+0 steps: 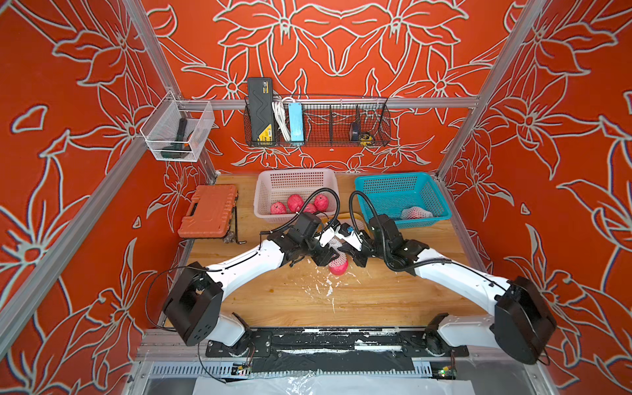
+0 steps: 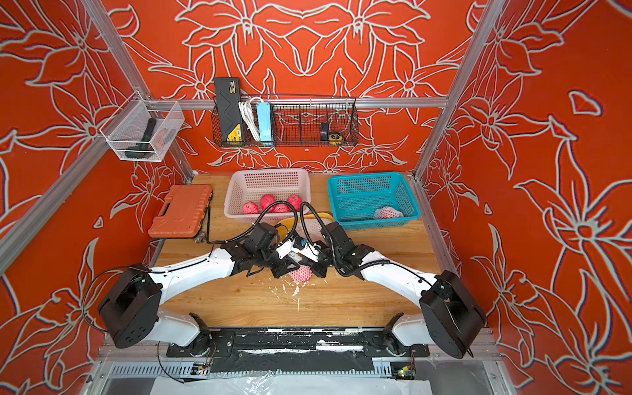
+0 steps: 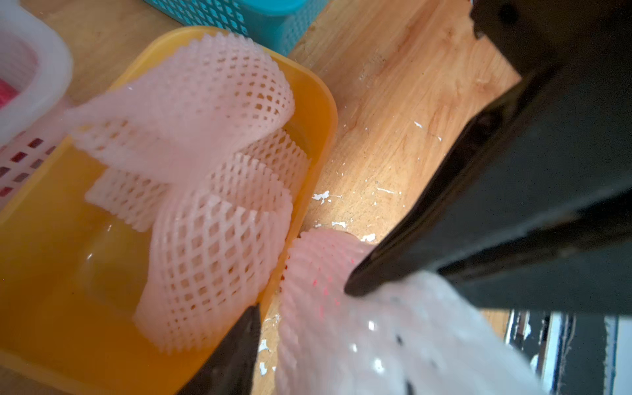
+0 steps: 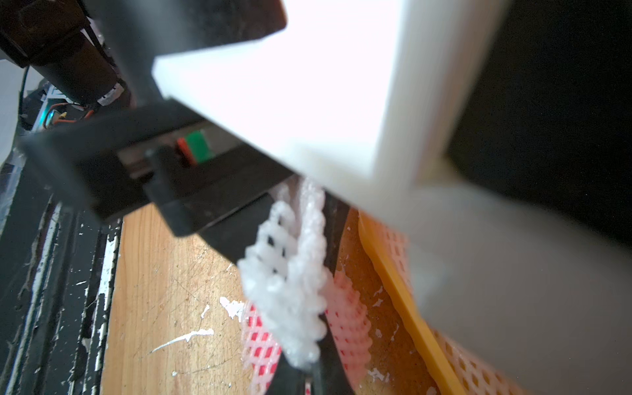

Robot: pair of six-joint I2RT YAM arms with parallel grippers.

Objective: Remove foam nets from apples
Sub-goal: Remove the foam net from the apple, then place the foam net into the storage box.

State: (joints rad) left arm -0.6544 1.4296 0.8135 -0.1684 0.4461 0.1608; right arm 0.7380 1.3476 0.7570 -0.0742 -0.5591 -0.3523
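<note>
Centrally, arms [image 1: 246, 260] converge; right pincer [image 4: 307, 362] pinches foam net [image 4: 290, 290]; left pincer [image 3: 301, 301] grip unclear.

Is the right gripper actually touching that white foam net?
Touching. In the right wrist view, the right gripper has its jaws shut on the foam net.

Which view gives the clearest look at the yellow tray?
The left wrist view: the yellow tray takes up its left half, with loose foam nets inside. Both top views show only a sliver of its rim; the right wrist view shows one blurred edge.
</note>
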